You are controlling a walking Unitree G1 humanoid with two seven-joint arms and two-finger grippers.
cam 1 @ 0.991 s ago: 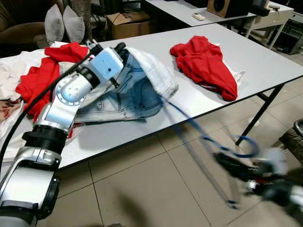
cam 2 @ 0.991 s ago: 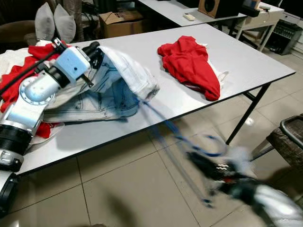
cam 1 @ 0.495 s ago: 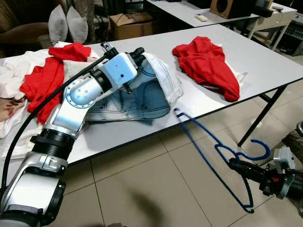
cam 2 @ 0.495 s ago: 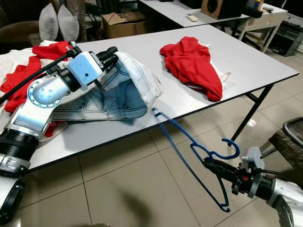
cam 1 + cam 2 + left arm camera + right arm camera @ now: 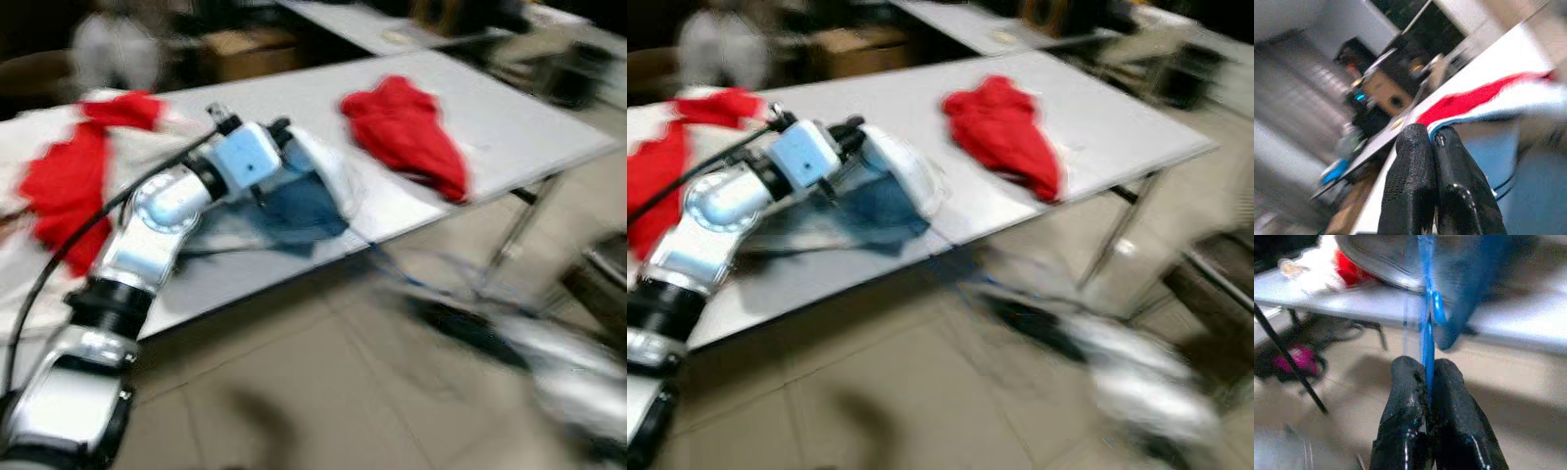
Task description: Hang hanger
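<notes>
My right gripper (image 5: 1426, 382) has its fingers clamped on the blue hanger (image 5: 1426, 323), whose wire runs straight ahead toward the surface (image 5: 1097, 117) edge (left gripper (image 5: 1432, 147) pinches jeans (image 5: 294, 201))

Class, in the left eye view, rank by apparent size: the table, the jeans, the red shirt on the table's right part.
1. Table, largest.
2. Jeans and red shirt look alike through the blur; unranked.

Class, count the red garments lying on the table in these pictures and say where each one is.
2: one red garment on the table's right part, one red garment at its left end beside the white cloth; blur may hide others.
</notes>
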